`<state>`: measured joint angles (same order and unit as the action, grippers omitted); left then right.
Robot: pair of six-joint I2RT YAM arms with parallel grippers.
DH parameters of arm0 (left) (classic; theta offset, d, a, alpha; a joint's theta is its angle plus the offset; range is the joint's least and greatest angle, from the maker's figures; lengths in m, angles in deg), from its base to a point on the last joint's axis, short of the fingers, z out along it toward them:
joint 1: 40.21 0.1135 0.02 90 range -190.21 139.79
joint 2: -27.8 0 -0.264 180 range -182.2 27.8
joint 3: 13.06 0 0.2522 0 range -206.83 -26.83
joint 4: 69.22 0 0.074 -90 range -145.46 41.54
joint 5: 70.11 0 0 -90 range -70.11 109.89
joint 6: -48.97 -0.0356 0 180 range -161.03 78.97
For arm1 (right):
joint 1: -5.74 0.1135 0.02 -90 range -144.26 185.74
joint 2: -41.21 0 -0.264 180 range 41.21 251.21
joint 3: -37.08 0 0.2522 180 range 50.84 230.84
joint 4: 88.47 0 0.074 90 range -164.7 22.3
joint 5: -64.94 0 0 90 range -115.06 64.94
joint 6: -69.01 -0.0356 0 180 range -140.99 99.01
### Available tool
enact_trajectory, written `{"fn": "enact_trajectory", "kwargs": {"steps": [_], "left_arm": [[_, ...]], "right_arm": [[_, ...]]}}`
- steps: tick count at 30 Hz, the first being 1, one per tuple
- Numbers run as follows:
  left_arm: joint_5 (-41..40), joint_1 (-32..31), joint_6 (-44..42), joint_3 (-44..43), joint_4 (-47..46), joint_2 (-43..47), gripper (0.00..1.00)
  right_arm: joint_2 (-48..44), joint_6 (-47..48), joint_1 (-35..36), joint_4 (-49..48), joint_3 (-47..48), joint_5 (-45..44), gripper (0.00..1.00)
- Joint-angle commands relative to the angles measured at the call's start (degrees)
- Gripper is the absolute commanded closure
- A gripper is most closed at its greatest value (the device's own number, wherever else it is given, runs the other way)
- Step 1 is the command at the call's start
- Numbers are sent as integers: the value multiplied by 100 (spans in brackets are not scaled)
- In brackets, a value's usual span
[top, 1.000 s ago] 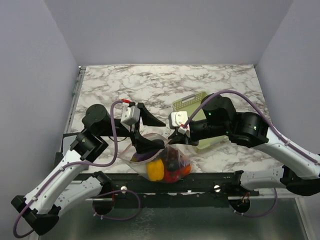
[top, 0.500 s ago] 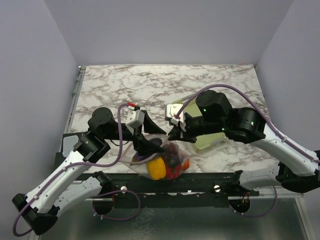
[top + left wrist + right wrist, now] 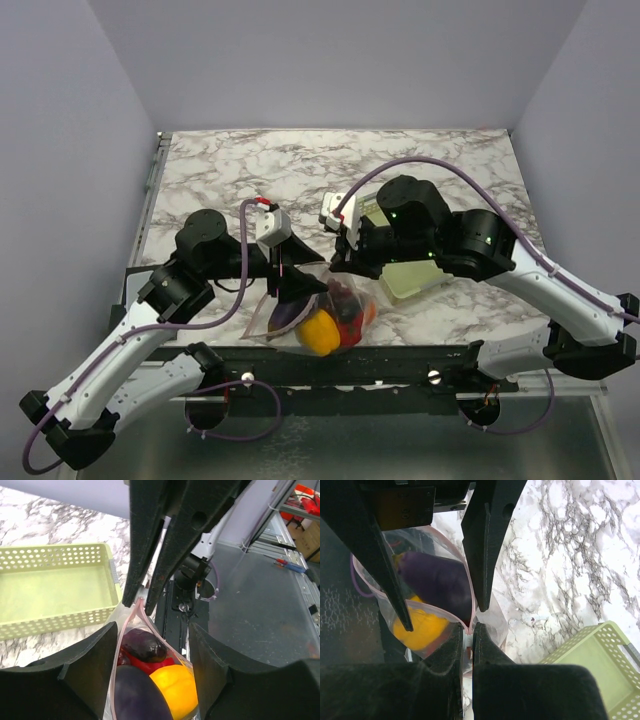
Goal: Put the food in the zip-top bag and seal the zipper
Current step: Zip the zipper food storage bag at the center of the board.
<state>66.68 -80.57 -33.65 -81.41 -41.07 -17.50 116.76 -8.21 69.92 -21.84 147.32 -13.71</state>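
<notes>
The clear zip-top bag [image 3: 300,312] hangs near the table's front edge, its mouth partly apart. Inside it lies the food: a purple eggplant [image 3: 132,700], a yellow pepper [image 3: 175,687], a red piece [image 3: 152,666] and a dark purple piece [image 3: 145,647]. My right gripper [image 3: 468,628] is shut on one end of the pink zipper [image 3: 131,625], holding that corner up. My left gripper [image 3: 152,635] is open and straddles the bag's mouth just behind that corner, one pad [image 3: 85,675] on each side, the right pad clear of the plastic.
The yellow-green mesh basket [image 3: 405,282] sits on the marble table [image 3: 240,170] right of the bag, partly under my right arm. The black front rail [image 3: 400,358] lies just below the bag.
My left gripper has come down a little at the bag's mouth and its jaws have narrowed. The right arm has moved left and back, keeping hold of the zipper end.
</notes>
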Motion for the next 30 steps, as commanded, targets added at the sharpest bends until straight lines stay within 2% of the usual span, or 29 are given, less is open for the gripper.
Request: {"fn": "enact_trajectory", "kwargs": {"steps": [1,9,12,14,19,25,30], "left_arm": [[-479,-33,-69,-272,555,-128,41],[-707,-41,-168,-342,969,-335,47],[-766,-44,-224,-349,1057,-381,53],[-790,-50,-262,-358,1114,-385,62],[-796,-51,-438,-458,1257,-385,99],[-633,-55,-548,-530,1276,-341,100],[-297,-59,-604,-577,1277,-272,100]], "right_arm": [[34,-284,42,-276,162,-346,99],[16,-624,44,-504,277,-747,99],[30,-700,42,-514,355,-848,99],[18,-718,42,-529,366,-869,99],[4,-717,42,-552,283,-818,99],[-177,-627,44,-724,-53,-635,99],[-642,-472,42,-1204,-560,-604,74]]}}
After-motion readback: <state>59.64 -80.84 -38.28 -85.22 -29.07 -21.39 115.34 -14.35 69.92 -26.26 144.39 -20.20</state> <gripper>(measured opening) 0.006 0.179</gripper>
